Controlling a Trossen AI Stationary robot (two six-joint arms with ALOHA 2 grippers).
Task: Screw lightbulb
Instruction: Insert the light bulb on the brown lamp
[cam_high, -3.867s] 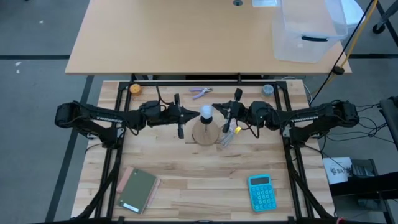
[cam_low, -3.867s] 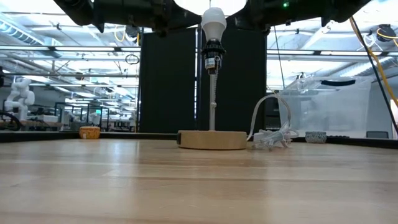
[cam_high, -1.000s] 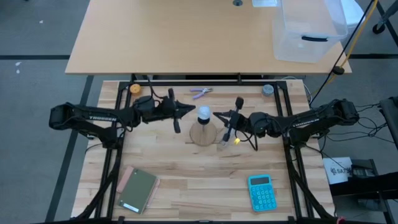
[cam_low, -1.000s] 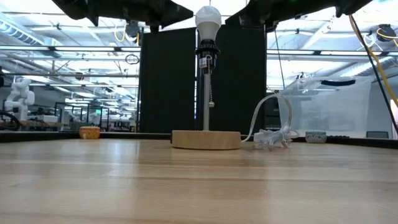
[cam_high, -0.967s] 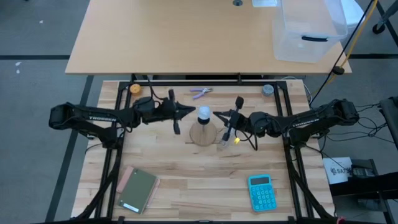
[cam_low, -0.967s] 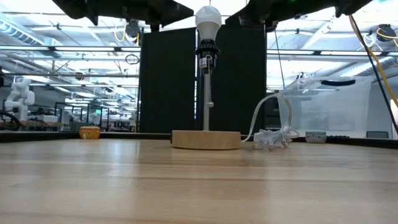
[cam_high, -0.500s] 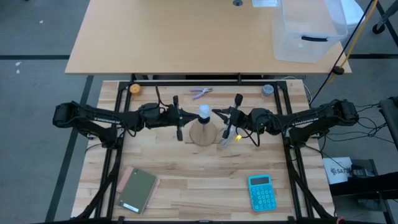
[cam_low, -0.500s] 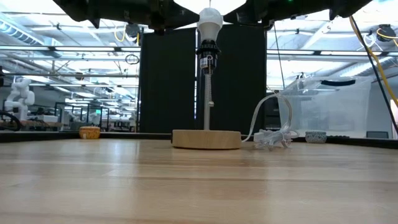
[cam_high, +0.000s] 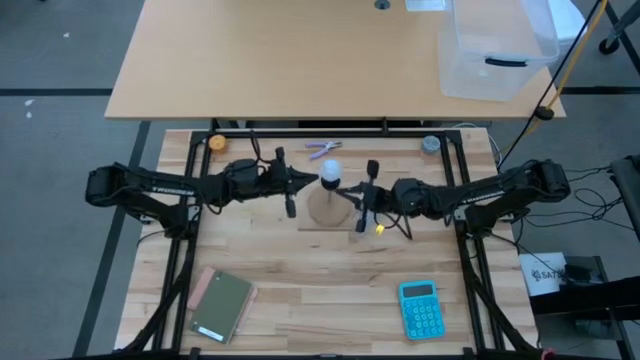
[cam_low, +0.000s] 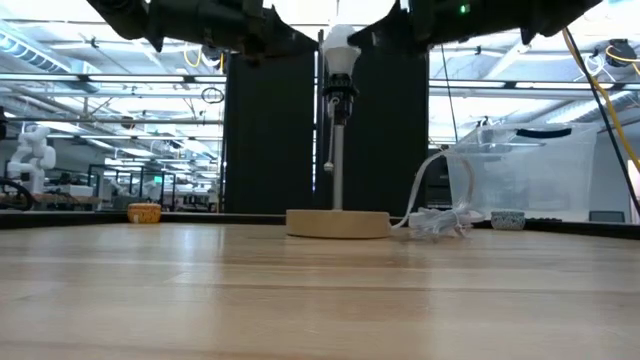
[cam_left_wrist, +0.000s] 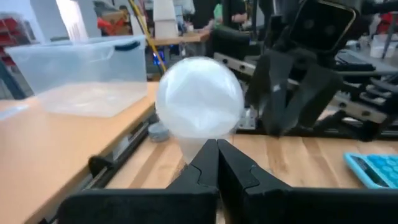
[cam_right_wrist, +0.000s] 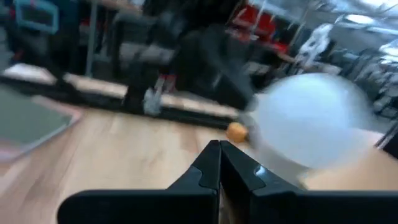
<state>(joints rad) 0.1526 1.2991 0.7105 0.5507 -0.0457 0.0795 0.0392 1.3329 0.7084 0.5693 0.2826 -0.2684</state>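
Note:
The lightbulb, white and round, sits in the black socket of a small lamp. The lamp's pole stands on a round wooden disc base in the middle of the table. My left gripper is shut and level, at the bulb's left side. My right gripper is shut and level too, close by the bulb's right side. In the right wrist view the bulb shows blurred, beside the fingertips rather than in front of them. My left gripper has its shut fingertips against the bulb's narrow lower part, just under the round globe. It comes in level from the table's left. The bulb stays on top of the standing lamp. My right gripper: I cannot tell whether it touches the bulb.
A blue calculator lies near the front right, a green notebook near the front left. Purple pliers, an orange roll and a small grey thing lie along the far edge. A white cord bundle lies right of the lamp base.
Both grippers, still shut, have sunk a little to the bulb's height. The right one has moved toward the table's front. The lamp has shifted slightly on the table, with its base sliding and its top moving a little toward the far edge.

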